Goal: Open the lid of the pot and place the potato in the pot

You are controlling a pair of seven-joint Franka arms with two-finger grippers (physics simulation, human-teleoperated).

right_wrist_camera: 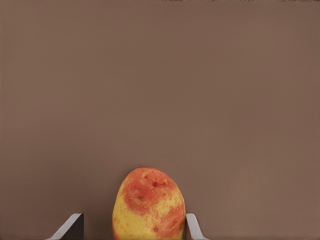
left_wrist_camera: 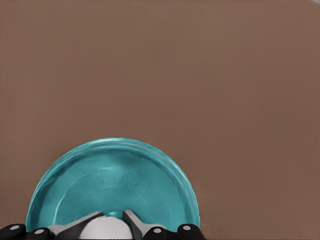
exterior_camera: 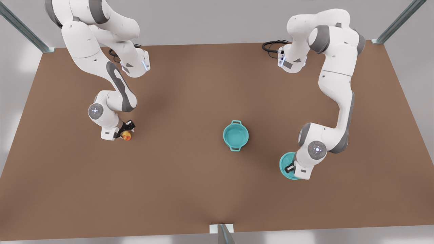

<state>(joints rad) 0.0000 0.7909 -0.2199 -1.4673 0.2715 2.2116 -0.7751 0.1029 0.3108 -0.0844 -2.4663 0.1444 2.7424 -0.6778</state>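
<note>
Glossy teal pot (smooth inside), matt table

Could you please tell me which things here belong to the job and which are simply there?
Job:
lid, at left tool
potato, between right tool's fingers
open pot

Simply there:
brown table
black cable

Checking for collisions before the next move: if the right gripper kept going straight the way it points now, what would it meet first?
Probably the small yellow, orange-patched potato sitting between the right gripper's spread fingers, then the brown table beneath; how far it sits from the table is unclear.
</note>
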